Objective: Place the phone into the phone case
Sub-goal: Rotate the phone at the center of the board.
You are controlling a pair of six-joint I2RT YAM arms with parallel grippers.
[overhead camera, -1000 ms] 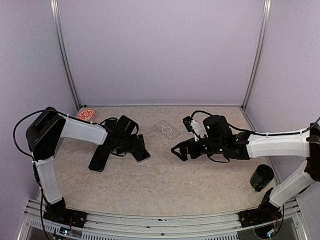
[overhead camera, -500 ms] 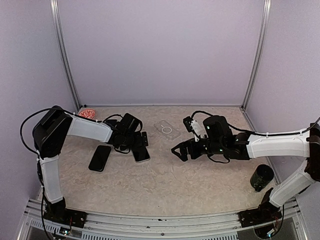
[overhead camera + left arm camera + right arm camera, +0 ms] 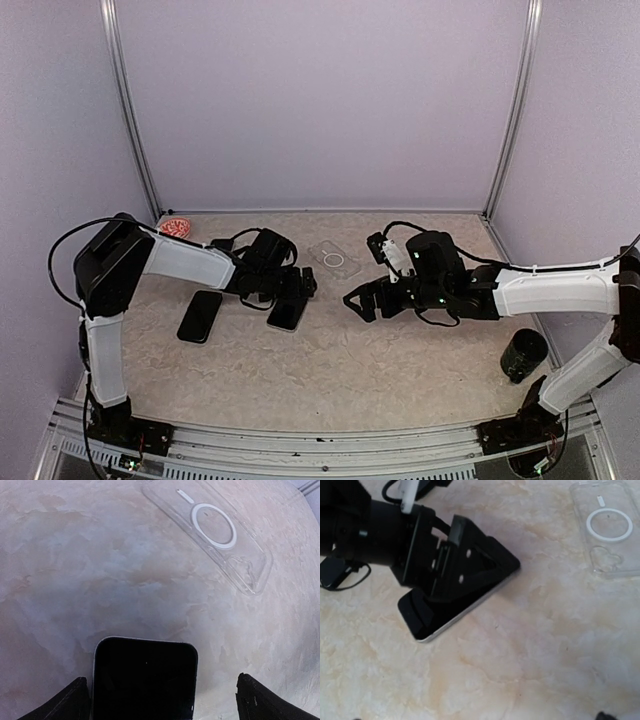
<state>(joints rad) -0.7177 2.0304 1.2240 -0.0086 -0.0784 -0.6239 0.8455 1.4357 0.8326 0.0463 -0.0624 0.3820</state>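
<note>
A black phone with a silver edge (image 3: 284, 316) lies flat on the table. It also shows in the left wrist view (image 3: 145, 680) and the right wrist view (image 3: 427, 625). My left gripper (image 3: 300, 287) is open and low over the phone's far end, one finger (image 3: 70, 705) by the phone's left edge, the other finger (image 3: 265, 700) well clear of its right edge. The clear phone case (image 3: 335, 260) with a white ring lies empty just beyond, seen in the left wrist view (image 3: 215, 527) and the right wrist view (image 3: 610, 530). My right gripper (image 3: 360, 300) is open and empty, to the right of the phone.
A second black phone (image 3: 200, 315) lies to the left. A red and white object (image 3: 175, 228) sits at the back left corner. A dark cup (image 3: 523, 352) stands at the front right. Walls close off three sides.
My left gripper has moved right, still over the silver-edged phone, toward the case. The right arm has not moved.
</note>
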